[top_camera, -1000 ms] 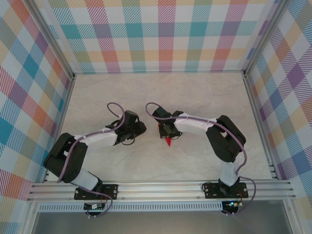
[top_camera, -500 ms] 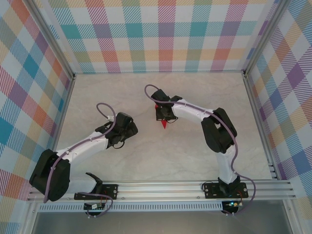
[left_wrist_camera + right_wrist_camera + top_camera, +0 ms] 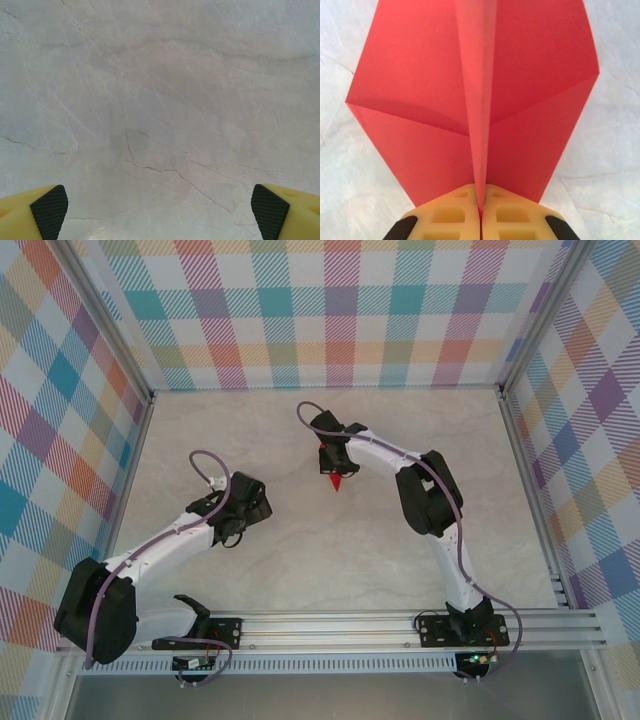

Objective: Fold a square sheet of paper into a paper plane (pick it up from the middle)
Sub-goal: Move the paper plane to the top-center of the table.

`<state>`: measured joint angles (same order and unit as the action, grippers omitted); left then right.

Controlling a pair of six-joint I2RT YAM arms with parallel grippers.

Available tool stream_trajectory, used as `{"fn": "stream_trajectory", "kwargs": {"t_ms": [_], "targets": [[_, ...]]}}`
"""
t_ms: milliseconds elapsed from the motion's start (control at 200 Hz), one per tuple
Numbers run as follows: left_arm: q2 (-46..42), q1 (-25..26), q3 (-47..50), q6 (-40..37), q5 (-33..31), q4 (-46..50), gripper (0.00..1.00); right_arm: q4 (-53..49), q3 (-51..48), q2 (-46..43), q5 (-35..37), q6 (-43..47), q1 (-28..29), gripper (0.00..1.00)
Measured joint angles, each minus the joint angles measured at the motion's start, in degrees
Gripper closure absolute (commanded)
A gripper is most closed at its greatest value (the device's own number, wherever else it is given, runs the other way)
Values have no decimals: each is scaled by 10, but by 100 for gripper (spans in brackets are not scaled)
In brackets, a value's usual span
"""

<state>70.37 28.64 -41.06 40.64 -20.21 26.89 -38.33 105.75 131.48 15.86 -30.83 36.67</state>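
Slim red paper plane [image 3: 337,481] — long axis far-to-near, nose near — ridge clamped by right gripper [image 3: 481,202]; left gripper [image 3: 160,207] spread apart.

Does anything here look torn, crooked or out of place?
Nothing stands out. The paper plane looks neat and even, pinched at its centre ridge by the right pincer. The left pincer hangs open over the table.
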Motion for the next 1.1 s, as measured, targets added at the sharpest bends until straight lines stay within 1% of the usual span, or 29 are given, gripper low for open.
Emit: {"fn": "stream_trajectory", "kwargs": {"t_ms": [135, 325, 435, 550, 670, 775, 820, 885, 1015, 1100], "targets": [[0, -2, 0, -2, 2, 0, 1, -10, 20, 16, 0, 0, -1, 87], [0, -6, 0, -7, 2, 2, 0, -28, 27, 15, -12, 5, -1, 71], [0, -10, -9, -15, 1, 14, 0, -38, 25, -9, -23, 9, -1, 62], [0, -19, -29, -27, -2, 21, 0, -38, 4, -82, -28, 17, -1, 48], [-2, -32, -52, -47, -10, 24, 0, -25, -38, -192, -16, 27, -3, 31], [-16, -46, -60, -80, -18, 17, 0, 2, -98, -287, 10, 34, -12, 21], [-26, -54, -60, -98, -22, 12, 0, 15, -129, -322, 24, 38, -21, 15], [-39, -68, -60, -120, -28, 4, 0, 33, -178, -364, 46, 51, -40, 0], [-53, -105, -60, -155, -39, -21, 0, 73, -291, -431, 89, 80, -84, 0], [-56, -129, -49, -173, -44, -61, 0, 104, -369, -472, 111, 95, -120, 0]]}}
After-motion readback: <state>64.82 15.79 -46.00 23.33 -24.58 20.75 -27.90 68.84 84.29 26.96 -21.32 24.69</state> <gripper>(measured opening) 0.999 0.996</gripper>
